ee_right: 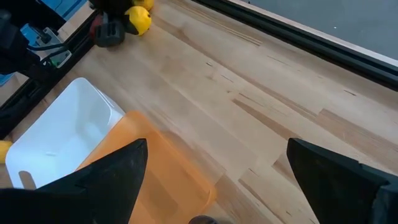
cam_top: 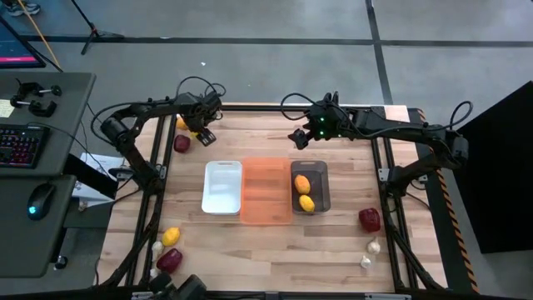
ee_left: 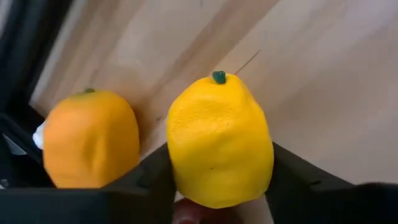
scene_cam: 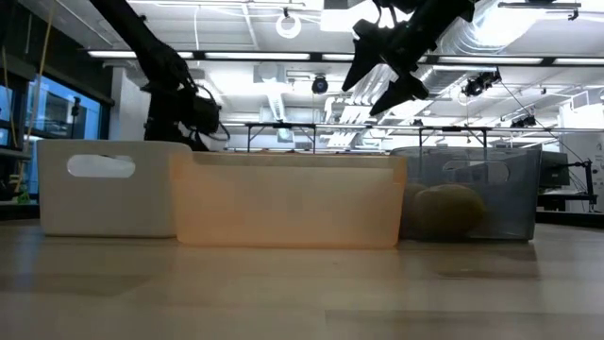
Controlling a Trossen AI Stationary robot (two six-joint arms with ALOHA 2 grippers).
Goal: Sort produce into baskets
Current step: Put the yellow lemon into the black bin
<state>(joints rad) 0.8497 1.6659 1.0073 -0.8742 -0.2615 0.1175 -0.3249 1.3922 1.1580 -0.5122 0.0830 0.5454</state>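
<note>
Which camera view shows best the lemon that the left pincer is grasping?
The left wrist view: the lemon fills the picture between the left pincer's fingers. The high view shows only a yellow spot under that pincer. The right wrist view shows it small and distant. The low view hides it.

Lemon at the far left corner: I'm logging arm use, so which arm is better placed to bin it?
Left. The left gripper already has its fingers around the lemon. The right gripper hangs open and empty above the table behind the grey basket.

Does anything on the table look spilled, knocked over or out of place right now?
Nothing stands out. The three bins sit upright in a row, an orange and a lemon lie in the grey bin, and the remaining produce lies loose on the table, unsorted.
</note>
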